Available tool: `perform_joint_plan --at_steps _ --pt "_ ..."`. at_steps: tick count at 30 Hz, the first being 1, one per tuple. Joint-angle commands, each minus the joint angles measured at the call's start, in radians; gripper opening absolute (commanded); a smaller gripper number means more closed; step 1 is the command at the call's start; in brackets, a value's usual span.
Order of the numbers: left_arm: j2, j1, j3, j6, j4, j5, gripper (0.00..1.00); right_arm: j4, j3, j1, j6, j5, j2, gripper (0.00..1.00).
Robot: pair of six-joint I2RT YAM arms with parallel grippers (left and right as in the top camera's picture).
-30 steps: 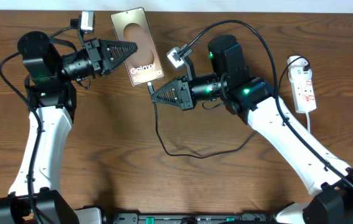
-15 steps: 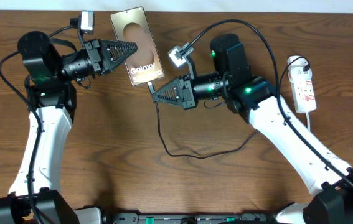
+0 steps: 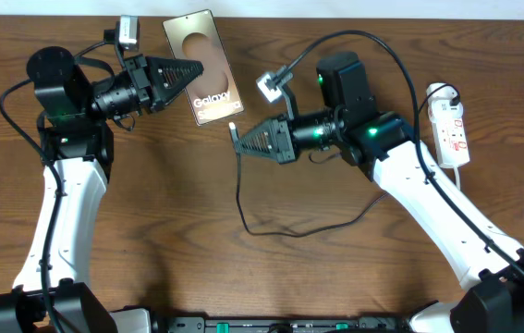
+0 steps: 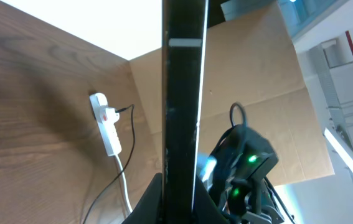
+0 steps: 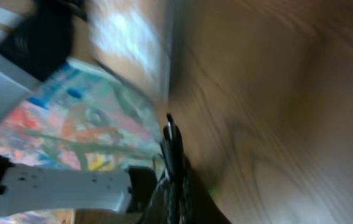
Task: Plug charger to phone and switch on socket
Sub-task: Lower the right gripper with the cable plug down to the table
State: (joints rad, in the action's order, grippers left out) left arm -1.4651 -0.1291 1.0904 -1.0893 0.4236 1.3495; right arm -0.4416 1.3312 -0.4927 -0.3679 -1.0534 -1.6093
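Overhead, the left gripper (image 3: pixel 194 70) pinches the left edge of the phone (image 3: pixel 208 63), which sits near the far edge of the table (image 3: pixel 151 231), its screen up and its bottom end toward the right arm. The left arm reaches sideways to the right, its forearm level above the wood. The right gripper (image 3: pixel 237 142) points left, its fingers pressed together on the plug (image 3: pixel 233 131) of the charger (image 3: pixel 242 199). The plug sits just beside the phone's bottom edge, with a small gap between them. The thin black cable drops from the fingers and curves back to the right under that arm. The power strip (image 3: pixel 450 125) lies well apart by the right edge. From the left wrist, the phone (image 4: pixel 182 106) stands edge-on as a dark upright bar clamped between the fingers (image 4: pixel 157 202), with the power strip (image 4: pixel 104 124) and its white cord beyond. From the right wrist, the picture is blurred; a thin black plug (image 5: pixel 170 134) sticks up from the closed right gripper (image 5: pixel 176 183) over the wood.
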Motion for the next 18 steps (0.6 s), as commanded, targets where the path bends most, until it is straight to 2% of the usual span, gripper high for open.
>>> perform_joint_plan --at_steps 1,3,7,10,13,17,18 --pt "0.012 -0.008 0.028 0.041 -0.001 -0.008 0.07 -0.127 0.001 0.005 0.169 0.111 0.000 0.01" --pt "0.011 -0.024 0.028 0.095 -0.043 -0.008 0.08 -0.260 0.001 0.005 0.206 0.294 0.000 0.01" --pt "0.008 -0.045 0.028 0.182 -0.151 -0.008 0.07 -0.480 0.000 0.000 0.205 0.797 -0.008 0.01" --pt "0.007 -0.045 0.026 0.218 -0.203 -0.008 0.07 -0.549 0.000 0.000 0.226 0.886 -0.043 0.01" --pt "0.007 -0.044 0.026 0.226 -0.207 -0.008 0.07 -0.538 0.000 0.000 0.305 0.654 -0.087 0.01" --pt "0.007 -0.045 0.026 0.220 -0.207 0.003 0.07 -0.442 0.000 0.003 0.462 0.048 -0.116 0.01" --pt "0.007 -0.045 0.026 0.216 -0.207 0.010 0.07 -0.427 0.000 0.003 0.467 0.008 -0.116 0.01"
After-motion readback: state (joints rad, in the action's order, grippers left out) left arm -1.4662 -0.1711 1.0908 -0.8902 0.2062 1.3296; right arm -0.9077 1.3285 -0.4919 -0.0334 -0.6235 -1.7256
